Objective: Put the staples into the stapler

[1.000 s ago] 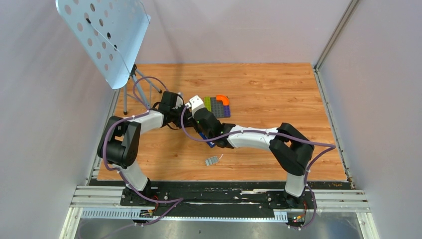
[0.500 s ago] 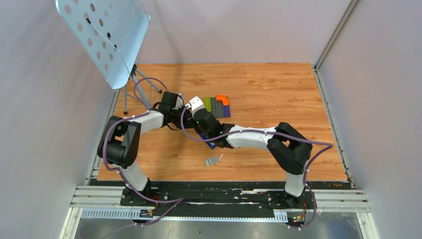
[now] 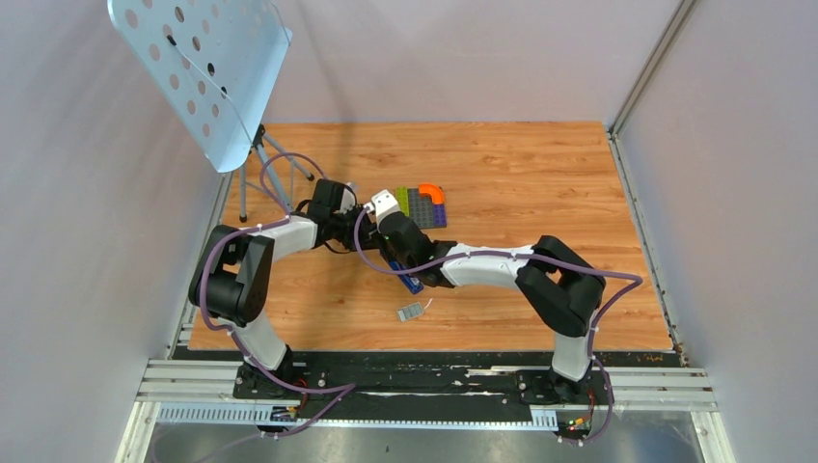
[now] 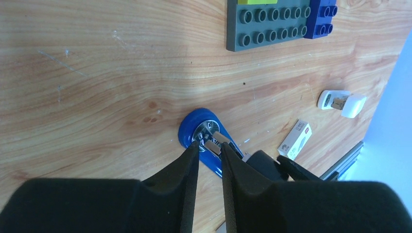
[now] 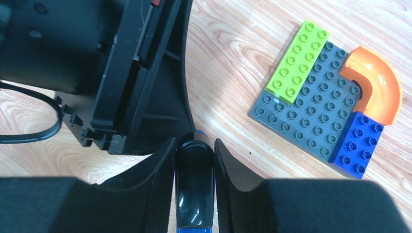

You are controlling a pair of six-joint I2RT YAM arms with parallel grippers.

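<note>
Since the earlier frame the right arm has been lowered slightly. The stapler (image 4: pixel 194 132) is found at the desk (image 3: pixel 540 174) between the two wrists, with its blue rounded end and inner silver metal exposed. Its glossy black top end is clamped between the right fingers (image 5: pixel 217 153). The left fingers (image 4: pixel 224 151) are held narrow just over the blue end, with a silver glint at their tips; whether the staples are pinched there cannot be told. The staple box (image 4: pixel 295 141) lies near, toward the rail. The stapler is judged light, stiff and slick-shelled, best gripped across its flanks; the staples are judged brittle and easily dropped. A multicoloured block plate (image 5: pixel 311 116) lies just beyond. The wood-grain desk is lightly scratched and enclosed by pale walls (image 3: pixel 463 58), with a perforated blue sheet (image 3: pixel 203 68) at the far left.
</note>
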